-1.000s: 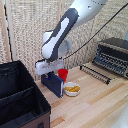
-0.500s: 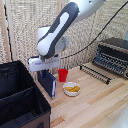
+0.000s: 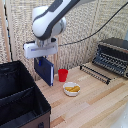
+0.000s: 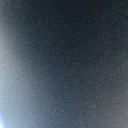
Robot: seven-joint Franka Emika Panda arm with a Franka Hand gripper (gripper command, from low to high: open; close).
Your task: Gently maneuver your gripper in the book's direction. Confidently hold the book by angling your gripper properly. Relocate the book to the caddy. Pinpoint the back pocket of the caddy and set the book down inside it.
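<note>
Transport step: hand (image 3: pixel 41 58) clamped on the book (image 3: pixel 44 70), hanging upright in air just beside the caddy (image 3: pixel 20 102). Next, probably carry over caddy's back pocket (image 3: pixel 14 79) and lower in.

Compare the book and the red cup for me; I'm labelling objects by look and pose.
The book is dark navy, flat and rectangular; the red cup is bright red and round. The book hangs upright off the table, held from above by the pincer; the cup stands on the wood. The book is clearly taller than the cup. Both are upright and plain, close together in the exterior view.
</note>
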